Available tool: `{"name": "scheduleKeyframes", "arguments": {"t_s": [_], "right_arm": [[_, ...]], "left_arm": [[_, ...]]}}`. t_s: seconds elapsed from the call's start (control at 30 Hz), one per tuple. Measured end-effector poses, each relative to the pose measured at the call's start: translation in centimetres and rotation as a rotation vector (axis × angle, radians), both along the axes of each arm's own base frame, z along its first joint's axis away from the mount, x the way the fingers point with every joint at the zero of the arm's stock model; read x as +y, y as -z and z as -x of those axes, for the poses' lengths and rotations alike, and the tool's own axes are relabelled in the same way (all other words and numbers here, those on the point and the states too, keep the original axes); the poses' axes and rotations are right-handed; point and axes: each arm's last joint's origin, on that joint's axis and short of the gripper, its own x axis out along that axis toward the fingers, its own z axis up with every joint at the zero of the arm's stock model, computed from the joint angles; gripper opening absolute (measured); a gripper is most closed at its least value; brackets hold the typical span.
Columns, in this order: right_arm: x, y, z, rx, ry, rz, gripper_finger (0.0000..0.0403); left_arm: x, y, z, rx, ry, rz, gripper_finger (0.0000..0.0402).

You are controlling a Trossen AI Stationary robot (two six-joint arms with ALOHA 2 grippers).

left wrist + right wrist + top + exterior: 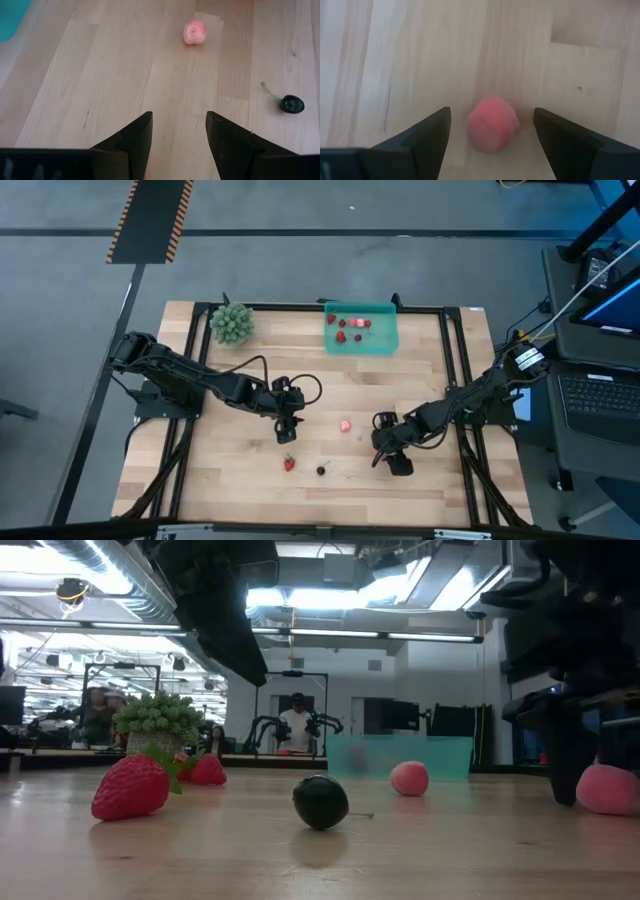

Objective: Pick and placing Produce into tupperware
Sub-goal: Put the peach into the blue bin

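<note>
The teal tupperware tray (385, 340) sits at the table's far side with several red produce pieces (350, 328) in it. Loose on the wood lie a red strawberry (289, 464), a dark berry (321, 471) and a pink piece (346, 425). My left gripper (287, 437) is open, just beyond the strawberry; its wrist view shows open fingers (178, 116) over bare wood. My right gripper (383, 450) is low and open, with another pink piece (492, 125) on the table between its fingers, untouched. The gripper hides that piece in the high view.
A bushy green leafy clump (231, 322) stands at the far left corner. In the low view a second red piece (205, 770) lies behind the strawberry (130, 788). Black frame rails run along the table's edges. Bare wood stretches between the grippers and the tray.
</note>
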Motion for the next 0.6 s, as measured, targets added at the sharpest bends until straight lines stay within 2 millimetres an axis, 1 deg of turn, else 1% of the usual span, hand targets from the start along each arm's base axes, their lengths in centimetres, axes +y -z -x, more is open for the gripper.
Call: {"name": "scheduleKeyframes", "arguments": {"t_s": [0.13, 0.23, 0.43, 0.6], "right_arm": [[0.02, -0.03, -0.11, -0.01, 0.016, -0.005, 0.0284], [0.0, -0.02, -0.09, -0.007, 0.016, -0.004, 0.0266], [0.01, 0.0, -0.03, 0.004, 0.018, -0.014, 0.0205], [-0.03, 0.01, -0.03, 0.005, 0.045, -0.01, 0.014]], "left_arm": [[0.0, 0.0, 0.0, 0.0, 0.0, 0.0, 0.0176], [0.0, 0.0, 0.0, 0.0, 0.0, 0.0, 0.0176], [0.0, 0.0, 0.0, 0.0, 0.0, 0.0, 0.0176], [0.0, -0.01, 0.01, 0.0, 0.0, 0.0, 0.0176]]}}
